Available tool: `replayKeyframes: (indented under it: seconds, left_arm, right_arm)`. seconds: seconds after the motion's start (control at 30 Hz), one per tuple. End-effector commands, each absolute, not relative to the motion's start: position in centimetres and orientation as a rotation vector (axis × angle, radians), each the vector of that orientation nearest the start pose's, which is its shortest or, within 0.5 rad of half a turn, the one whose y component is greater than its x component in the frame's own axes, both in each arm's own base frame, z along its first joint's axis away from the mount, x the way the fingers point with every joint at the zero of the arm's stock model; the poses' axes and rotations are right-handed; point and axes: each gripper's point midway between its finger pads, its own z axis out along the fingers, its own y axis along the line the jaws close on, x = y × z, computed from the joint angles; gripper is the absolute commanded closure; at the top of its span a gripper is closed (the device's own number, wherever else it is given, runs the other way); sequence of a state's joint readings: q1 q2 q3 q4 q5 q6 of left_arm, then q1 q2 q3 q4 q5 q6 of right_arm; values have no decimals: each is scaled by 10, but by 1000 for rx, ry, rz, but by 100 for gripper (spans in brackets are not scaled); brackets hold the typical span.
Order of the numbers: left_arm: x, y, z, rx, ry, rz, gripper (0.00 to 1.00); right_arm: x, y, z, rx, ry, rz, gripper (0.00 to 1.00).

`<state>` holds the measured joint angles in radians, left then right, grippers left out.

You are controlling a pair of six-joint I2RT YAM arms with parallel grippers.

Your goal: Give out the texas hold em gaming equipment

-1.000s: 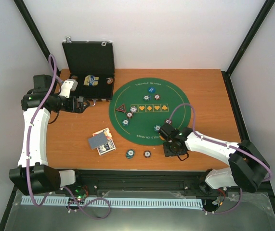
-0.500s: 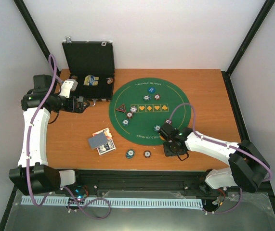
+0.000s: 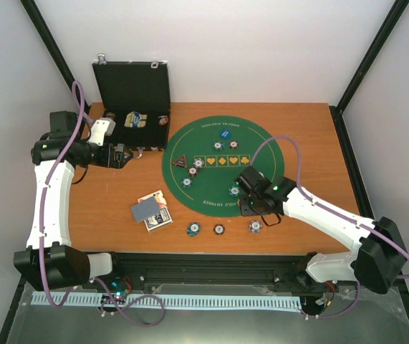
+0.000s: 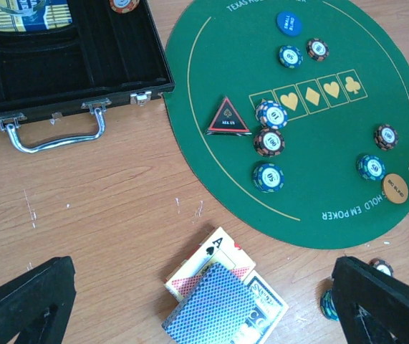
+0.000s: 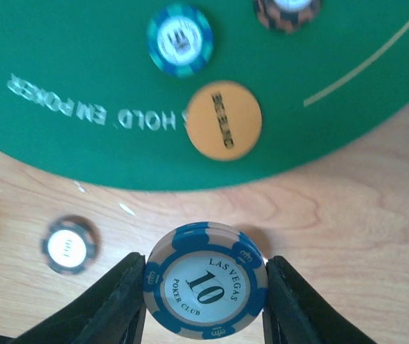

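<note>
From above, the right gripper point(image 3: 254, 223) was raised just off the near edge of the mat point(image 3: 261, 140), closed on a blue chip point(image 3: 255, 227). Two more chips point(image 3: 219, 229) lay on the table point(image 3: 311, 129) to its left. The left gripper point(image 3: 124, 155) stood wide open with nothing in it, beside the open case point(image 3: 132, 89). The cards point(image 3: 151, 211) lay apart from it, on bare wood.

In the left wrist view, the two fingers point(image 4: 25, 301) sat far apart at the lower corners. The cards lay below the gap between them, a grey-blue back on top and an ace showing. The case was ahead to the left. Ahead to the right, the mat carried the token point(image 4: 227, 118), the blue disc point(image 4: 288, 23), the orange disc point(image 4: 395, 188) and scattered striped chips.

In the right wrist view, both fingers point(image 5: 118, 301) pressed the rim of the blue chip, marked 10 and face up. It was off the table. A grey chip point(image 5: 68, 245) lay to the left on the wood. Ahead, on the mat's edge, were the orange disc and a teal chip point(image 5: 180, 39).
</note>
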<state>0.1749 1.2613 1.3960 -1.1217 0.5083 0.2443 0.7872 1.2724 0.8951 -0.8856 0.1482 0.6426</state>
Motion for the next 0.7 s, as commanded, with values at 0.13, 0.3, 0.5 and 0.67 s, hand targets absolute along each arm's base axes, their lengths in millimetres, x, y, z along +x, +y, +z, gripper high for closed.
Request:
replayKeyframes:
  seconds: [0.13, 0.3, 0.5, 0.67]
  left_arm:
    - [309, -28, 284, 266, 2387, -446, 0]
    - [312, -29, 283, 261, 2392, -457, 0]
    - [314, -29, 285, 261, 2387, -467, 0]
    - [317, -29, 286, 265, 2391, -470, 0]
  right_arm:
    - [278, 179, 150, -168, 2678, 78, 74]
    - [355, 181, 162, -127, 2640, 50, 75]
    - [445, 176, 148, -57, 2639, 14, 75]
    - [494, 176, 109, -33, 2691, -18, 75]
